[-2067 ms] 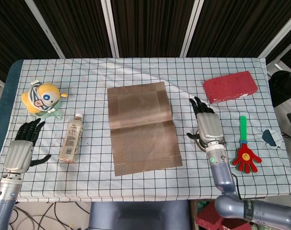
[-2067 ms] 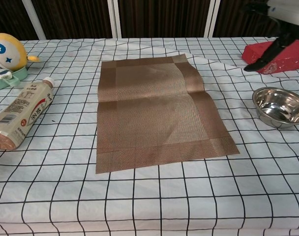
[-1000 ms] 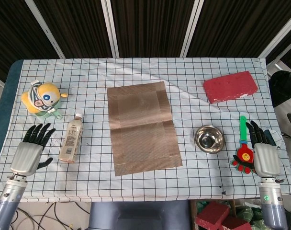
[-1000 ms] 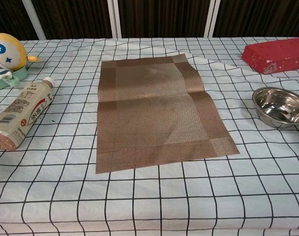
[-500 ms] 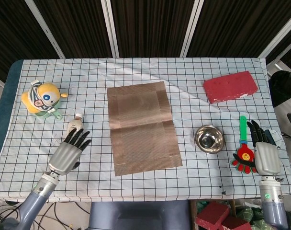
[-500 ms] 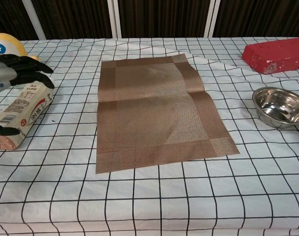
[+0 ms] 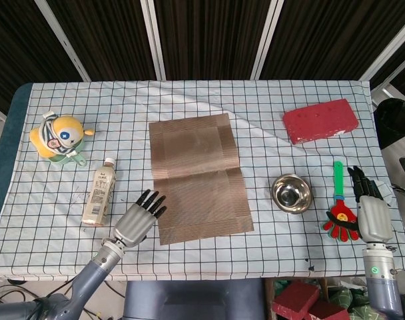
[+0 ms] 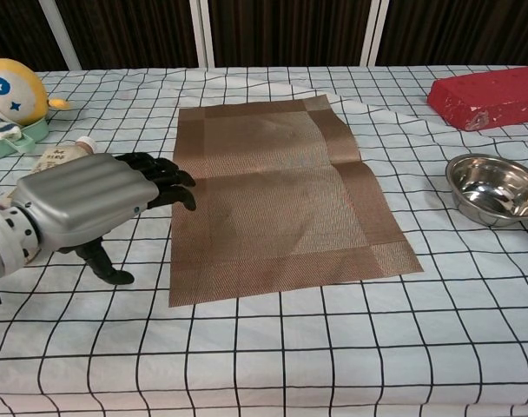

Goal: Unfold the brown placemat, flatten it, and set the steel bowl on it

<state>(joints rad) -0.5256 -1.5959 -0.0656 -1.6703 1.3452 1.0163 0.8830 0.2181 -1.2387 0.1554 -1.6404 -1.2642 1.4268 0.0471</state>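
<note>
The brown placemat [image 7: 197, 176] [image 8: 277, 191] lies unfolded at the table's middle, with a faint crease across it. To its right the steel bowl [image 7: 291, 193] [image 8: 494, 188] stands on the checked cloth, off the mat. My left hand [image 7: 140, 219] [image 8: 95, 201] hovers flat by the mat's near left edge, fingers spread and holding nothing. At the table's right edge my right hand [image 7: 370, 212] is open, beside the clapper toy and apart from the bowl; only the head view shows it.
A drink bottle [image 7: 100, 192] lies left of the mat, with a yellow toy [image 7: 58, 136] beyond it. A red block [image 7: 320, 121] sits at the back right. A red and green hand clapper [image 7: 340, 215] lies between the bowl and my right hand.
My left hand has moved right, from over the bottle to the mat's near left edge. The right hand has moved right, away from the bowl; the bowl and mat have stayed put.
</note>
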